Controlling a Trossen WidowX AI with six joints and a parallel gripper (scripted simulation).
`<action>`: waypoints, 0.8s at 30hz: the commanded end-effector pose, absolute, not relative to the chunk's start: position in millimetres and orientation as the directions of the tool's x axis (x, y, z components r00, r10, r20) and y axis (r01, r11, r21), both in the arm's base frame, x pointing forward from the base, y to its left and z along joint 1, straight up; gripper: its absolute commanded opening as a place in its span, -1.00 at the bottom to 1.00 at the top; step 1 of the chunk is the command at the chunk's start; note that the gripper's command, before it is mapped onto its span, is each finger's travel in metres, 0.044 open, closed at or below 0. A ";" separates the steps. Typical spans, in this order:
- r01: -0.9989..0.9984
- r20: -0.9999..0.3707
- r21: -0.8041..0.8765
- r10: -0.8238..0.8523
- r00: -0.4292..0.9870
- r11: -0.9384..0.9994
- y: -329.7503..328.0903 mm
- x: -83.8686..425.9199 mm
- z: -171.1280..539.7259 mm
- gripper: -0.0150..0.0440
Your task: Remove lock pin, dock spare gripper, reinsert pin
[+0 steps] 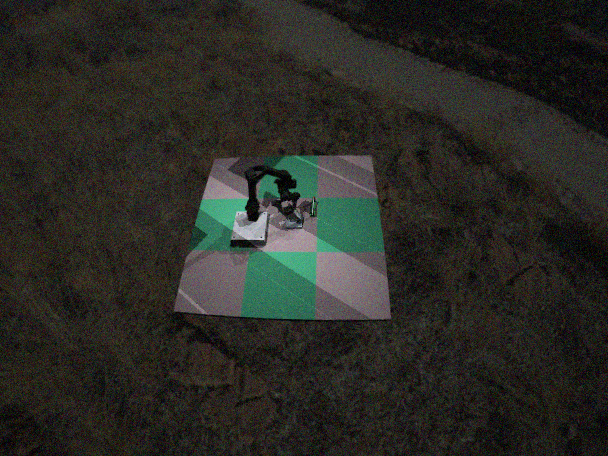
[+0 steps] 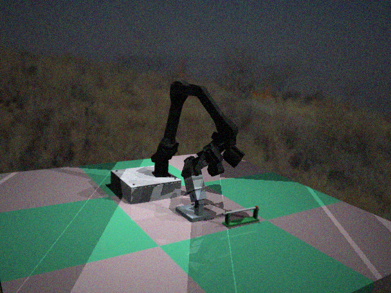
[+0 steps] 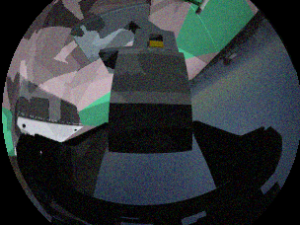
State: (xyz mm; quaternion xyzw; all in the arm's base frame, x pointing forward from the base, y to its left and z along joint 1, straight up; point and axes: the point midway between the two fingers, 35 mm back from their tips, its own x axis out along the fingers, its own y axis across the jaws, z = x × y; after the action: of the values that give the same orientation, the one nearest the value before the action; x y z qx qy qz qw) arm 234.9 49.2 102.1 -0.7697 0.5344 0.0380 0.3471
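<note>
A grey mount (image 1: 296,226) (image 2: 184,212) stands on the mat, with a short post on its plate. A grey block, seemingly the spare gripper (image 2: 195,186) (image 3: 150,74), stands above that post, slightly tilted in the exterior view. A dark opening and a yellow patch (image 3: 156,43) show at its far end. My gripper (image 2: 192,171) (image 3: 152,126) is open, its fingers on either side of the block's upper part. Whether a finger touches it, and how deep the spigot sits in the socket, is hidden. The lock pin cannot be made out with certainty.
A low green stand (image 2: 242,221) carries a grey bar (image 2: 240,210) with a red end, just beyond the mount; I cannot tell whether that bar is the pin. My arm's white-topped base (image 1: 250,229) (image 2: 135,177) (image 3: 49,128) is on the mount's other side.
</note>
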 end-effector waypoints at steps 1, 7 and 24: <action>-0.849 -0.431 -0.495 -0.796 0.426 -0.186 48.4 230.2 110.1 1.00; -0.851 -0.423 -0.487 -0.800 0.426 -0.196 45.7 222.6 123.0 1.00; -0.856 -0.412 -0.466 -0.801 0.435 -0.225 38.9 212.6 156.8 1.00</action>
State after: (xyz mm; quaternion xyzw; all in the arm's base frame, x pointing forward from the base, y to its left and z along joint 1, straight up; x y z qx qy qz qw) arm 211.7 39.5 149.4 -0.7808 0.5342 0.0404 0.3214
